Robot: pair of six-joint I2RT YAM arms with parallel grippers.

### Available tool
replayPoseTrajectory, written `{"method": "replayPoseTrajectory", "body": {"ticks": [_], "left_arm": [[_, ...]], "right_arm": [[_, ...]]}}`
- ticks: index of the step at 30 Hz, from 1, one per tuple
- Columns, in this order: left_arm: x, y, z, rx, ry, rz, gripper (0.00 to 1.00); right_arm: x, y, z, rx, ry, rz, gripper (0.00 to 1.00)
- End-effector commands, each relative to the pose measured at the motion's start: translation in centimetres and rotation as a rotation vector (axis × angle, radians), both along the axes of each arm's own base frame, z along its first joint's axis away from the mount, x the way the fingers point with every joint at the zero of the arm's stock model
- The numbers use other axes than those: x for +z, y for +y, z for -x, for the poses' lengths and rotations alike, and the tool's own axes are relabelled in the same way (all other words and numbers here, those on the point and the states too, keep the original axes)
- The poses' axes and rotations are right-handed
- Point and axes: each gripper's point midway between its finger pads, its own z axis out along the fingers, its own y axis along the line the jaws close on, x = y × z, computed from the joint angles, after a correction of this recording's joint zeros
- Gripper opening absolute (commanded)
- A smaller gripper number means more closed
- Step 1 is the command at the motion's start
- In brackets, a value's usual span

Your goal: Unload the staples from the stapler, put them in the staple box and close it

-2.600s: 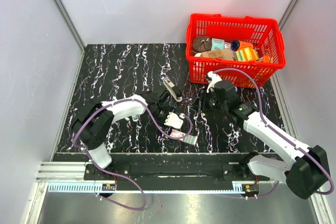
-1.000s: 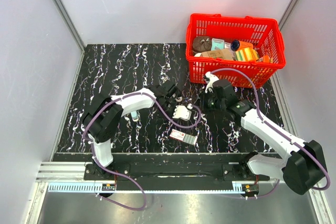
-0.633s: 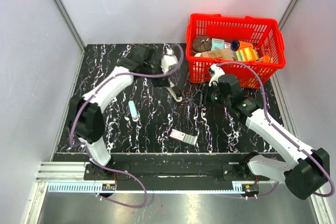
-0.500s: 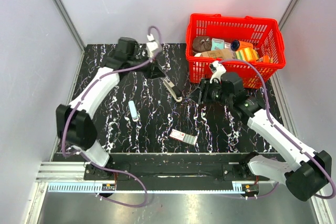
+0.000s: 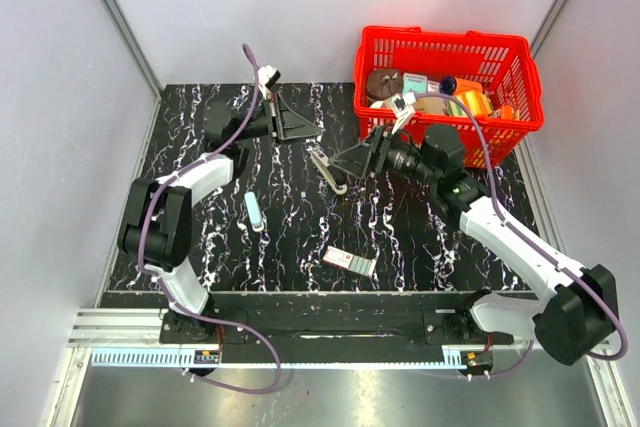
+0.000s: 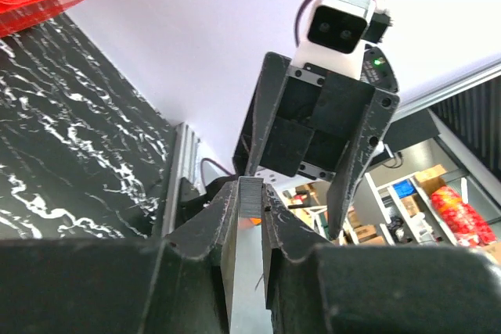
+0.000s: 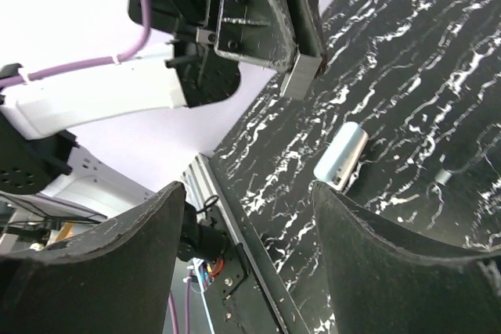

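Note:
The stapler [image 5: 328, 169] lies on the black marbled table, slim and silvery, just below and left of my right gripper's tips. My left gripper [image 5: 316, 131] is raised over the table's back middle, pointing right. In the left wrist view it [image 6: 250, 189] is shut on a small grey block of staples [image 6: 250, 197]. The right wrist view shows the same staples [image 7: 301, 76] pinched at the left fingertips. My right gripper [image 5: 340, 162] faces the left one and stands open [image 7: 248, 189], with nothing between its fingers.
A pale blue-white tube [image 5: 254, 212] lies left of centre, also seen as a tube [image 7: 340, 156] from the right wrist. A small pink-and-white box [image 5: 349, 261] sits near the front edge. A red basket [image 5: 520, 67] with several items stands at the back right.
My left arm has swung from the table's middle up to the back, carrying the staples. The right gripper has opened and turned towards the left one. The stapler has stayed on the table.

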Motion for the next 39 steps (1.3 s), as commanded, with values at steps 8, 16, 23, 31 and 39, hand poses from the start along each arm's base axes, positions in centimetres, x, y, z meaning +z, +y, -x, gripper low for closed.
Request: {"method": "replayPoseTrajectory", "body": {"ticks": [8, 16, 23, 31, 39], "left_arm": [[7.0, 1.5, 6.0, -0.02, -0.322, 0.207, 0.11], [6.5, 1.2, 5.9, -0.017, -0.324, 0.202, 0.11], [6.5, 1.1, 5.4, -0.002, -0.329, 0.205, 0.1], [6.6, 1.2, 4.4, 0.028, -0.34, 0.203, 0.09], [6.6, 1.3, 4.2, 0.029, -0.343, 0.205, 0.08]], "right_arm": [[5.7, 1.8, -1.7, 0.044, -0.123, -0.136, 0.67], [6.9, 2.7, -3.0, 0.053, -0.135, -0.167, 0.59], [6.4, 3.5, -3.0, 0.085, -0.114, -0.167, 0.47], [5.7, 4.1, -1.9, 0.106, -0.105, -0.144, 0.43], [5.4, 4.0, -1.9, 0.098, -0.102, -0.142, 0.34]]}}
